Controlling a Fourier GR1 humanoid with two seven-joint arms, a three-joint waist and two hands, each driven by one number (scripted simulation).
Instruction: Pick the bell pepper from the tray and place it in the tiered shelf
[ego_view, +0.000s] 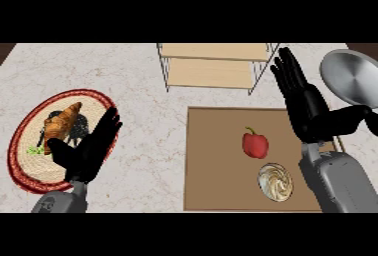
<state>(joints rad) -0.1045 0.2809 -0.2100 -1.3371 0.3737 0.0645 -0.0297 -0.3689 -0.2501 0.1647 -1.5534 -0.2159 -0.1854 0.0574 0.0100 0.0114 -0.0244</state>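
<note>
Left hand (90, 147): open, holding nothing, resting over the woven plate (22, 167) rim.
Right hand (304, 102): fingers straight, holding nothing, beside the tray (214, 165), likely poised to reach.
Bell pepper (255, 144): on the tray, untouched.
Tiered shelf (212, 65): beyond the tray, awaiting it.

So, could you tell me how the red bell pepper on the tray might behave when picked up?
The bell pepper looks rounded and glossy, so it may roll or slip. Its bulbous, probably hollow body suggests it is light and fairly stiff.
</note>
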